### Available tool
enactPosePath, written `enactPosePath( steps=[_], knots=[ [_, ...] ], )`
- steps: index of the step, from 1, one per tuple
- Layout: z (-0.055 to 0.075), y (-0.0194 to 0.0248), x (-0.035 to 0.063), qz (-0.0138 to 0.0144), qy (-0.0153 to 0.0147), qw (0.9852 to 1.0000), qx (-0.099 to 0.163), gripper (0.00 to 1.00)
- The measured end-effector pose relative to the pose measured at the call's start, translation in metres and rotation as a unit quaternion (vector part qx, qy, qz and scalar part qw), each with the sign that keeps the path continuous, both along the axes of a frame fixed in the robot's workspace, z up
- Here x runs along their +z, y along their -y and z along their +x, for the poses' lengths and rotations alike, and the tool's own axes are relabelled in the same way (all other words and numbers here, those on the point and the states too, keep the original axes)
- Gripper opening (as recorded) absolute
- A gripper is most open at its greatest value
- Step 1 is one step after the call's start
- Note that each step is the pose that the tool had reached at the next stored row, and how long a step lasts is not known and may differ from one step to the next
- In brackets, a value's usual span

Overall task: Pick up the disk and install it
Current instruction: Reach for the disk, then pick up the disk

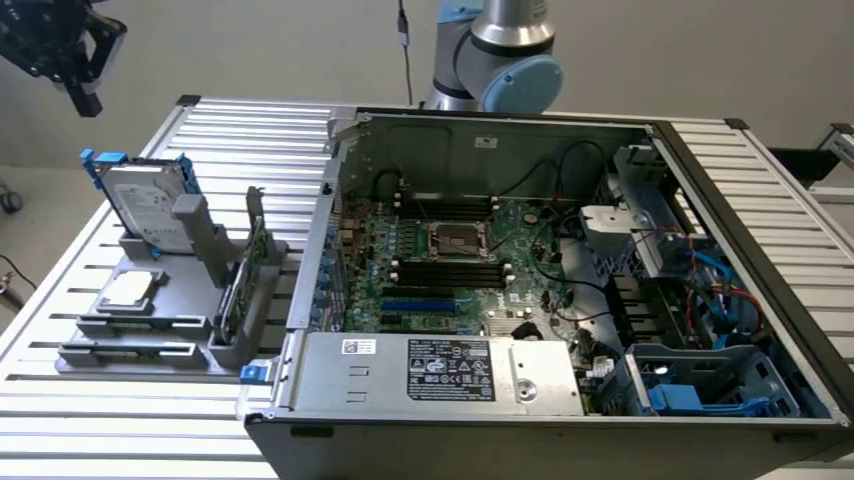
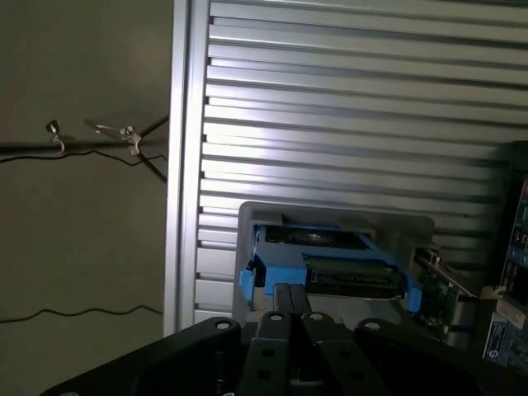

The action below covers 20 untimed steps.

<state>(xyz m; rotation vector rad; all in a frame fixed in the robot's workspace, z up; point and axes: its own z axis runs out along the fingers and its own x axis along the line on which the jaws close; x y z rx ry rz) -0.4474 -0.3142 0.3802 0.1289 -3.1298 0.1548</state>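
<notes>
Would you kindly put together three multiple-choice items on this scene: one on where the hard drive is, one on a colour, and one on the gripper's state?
1. Where is the flat silver-grey metal hard drive?
A. Standing on edge in the grey plastic holder on the slatted metal table
B. Lying flat on that table
C. Hanging over the table's edge

2. What colour are its plastic side rails?
A. Red
B. Blue
C. Yellow

3. How is the black gripper?
A. Open around the drive
B. Shut on the drive
C. Shut, holding nothing

Answers:
1 A: the exterior view shows it on edge in the holder.
2 B: both views show bright blue rails.
3 C: the fingers meet, apart from the drive.
</notes>
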Motion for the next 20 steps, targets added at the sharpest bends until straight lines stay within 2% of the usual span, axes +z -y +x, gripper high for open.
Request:
enactPosePath(
  steps=[1, 3, 6, 7, 8, 9, 12, 20],
  knots=[
    [0.0000, 0.0013, 0.0000, 0.0000, 0.0027, 1.0000, 0.002, 0.11],
    [0.0000, 0.0041, -0.0002, 0.0000, 0.0108, 0.9999, 0.007, 0.11],
    [0.0000, 0.0067, -0.0005, 0.0000, 0.0258, 0.9996, 0.012, 0.11],
    [-0.0001, 0.0071, -0.0008, 0.0000, 0.0296, 0.9995, 0.013, 0.11],
    [0.0000, 0.0072, -0.0018, 0.0001, 0.0320, 0.9994, 0.014, 0.11],
    [0.0000, 0.0072, -0.0031, 0.0002, 0.0330, 0.9994, 0.014, 0.11],
    [0.0000, 0.0072, -0.0068, 0.0003, 0.0331, 0.9994, 0.014, 0.11],
    [0.0000, 0.0072, -0.0070, 0.0003, 0.0331, 0.9994, 0.014, 0.11]
  ],
)
